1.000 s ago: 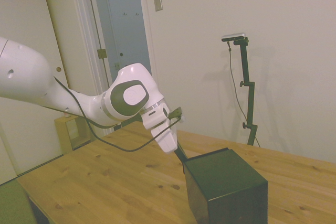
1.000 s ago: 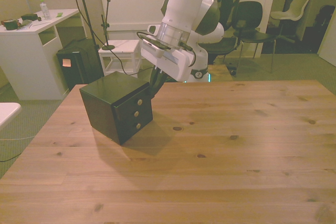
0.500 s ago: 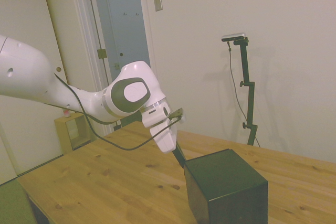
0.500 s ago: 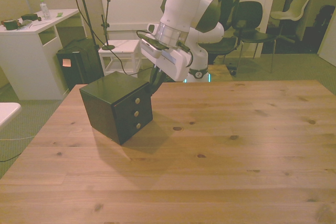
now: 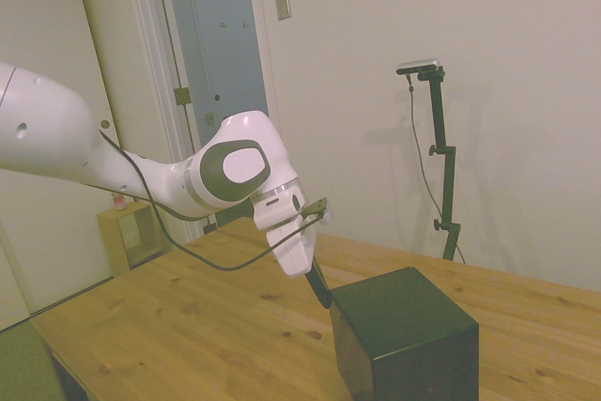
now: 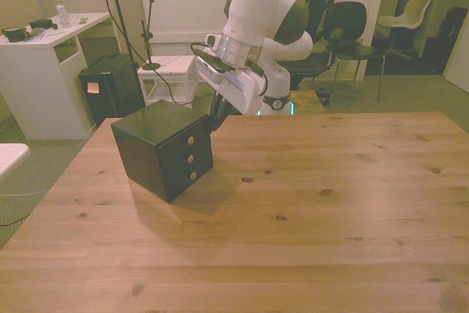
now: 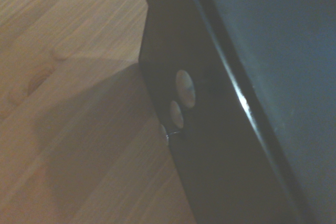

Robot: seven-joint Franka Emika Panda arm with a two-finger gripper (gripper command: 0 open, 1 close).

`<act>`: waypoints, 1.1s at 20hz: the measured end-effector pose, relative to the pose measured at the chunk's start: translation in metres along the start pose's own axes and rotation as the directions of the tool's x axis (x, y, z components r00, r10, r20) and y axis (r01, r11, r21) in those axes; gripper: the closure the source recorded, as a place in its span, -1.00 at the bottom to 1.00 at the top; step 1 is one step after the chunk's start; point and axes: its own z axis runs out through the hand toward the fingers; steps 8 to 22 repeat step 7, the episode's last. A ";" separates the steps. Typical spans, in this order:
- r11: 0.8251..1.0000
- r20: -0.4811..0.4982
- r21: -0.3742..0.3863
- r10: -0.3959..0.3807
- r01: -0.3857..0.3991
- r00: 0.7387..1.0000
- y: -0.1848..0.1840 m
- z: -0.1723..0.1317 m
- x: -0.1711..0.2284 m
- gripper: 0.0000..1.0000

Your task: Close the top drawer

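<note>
The top drawer [image 6: 187, 141] looks flush with the black cabinet [image 6: 150, 133], so closing seems done. The tool [image 6: 217, 119] sits by the cabinet's upper corner; its opening cannot be told. Next: back away.

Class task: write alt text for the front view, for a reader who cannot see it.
A white robot arm's gripper sits at the upper corner of a small black cabinet on a wooden table, beside its top drawer. The cabinet front shows three round knobs.
</note>
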 end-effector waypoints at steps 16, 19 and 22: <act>0.969 0.082 0.209 -0.151 0.132 0.985 -0.004 -0.038 -0.073 -1.00; 0.969 0.082 0.209 -0.151 0.132 0.985 -0.004 -0.038 -0.073 -1.00; 0.969 0.082 0.209 -0.151 0.132 0.985 -0.004 -0.038 -0.073 -1.00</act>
